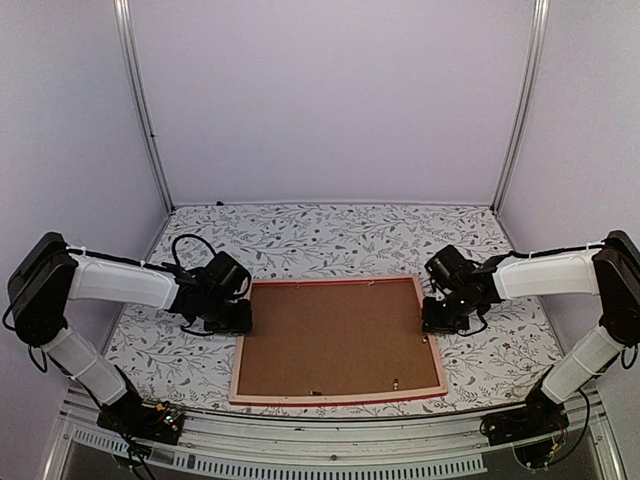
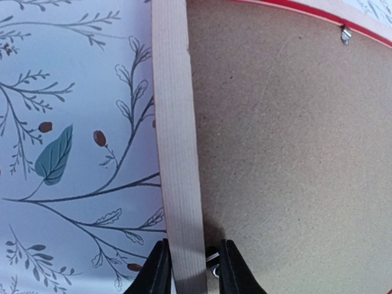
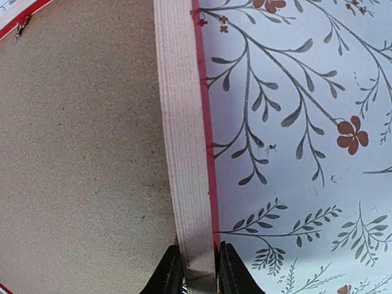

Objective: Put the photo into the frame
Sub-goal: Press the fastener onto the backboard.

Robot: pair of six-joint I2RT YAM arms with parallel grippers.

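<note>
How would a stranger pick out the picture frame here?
On the leaf-patterned table, the frame is the one big flat rectangle toward the near edge. It lies face down, the left gripper and right gripper each pinching a side rail. Pale wood rails with a red edge around a brown backing board mark it out.

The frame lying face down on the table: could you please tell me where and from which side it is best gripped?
Take the frame by its two thin side rails, one gripper from each outer side, one finger outside and one over the backing board. It lies flat, so only the narrow rails fit between fingers. The left gripper and right gripper sit so.
</note>
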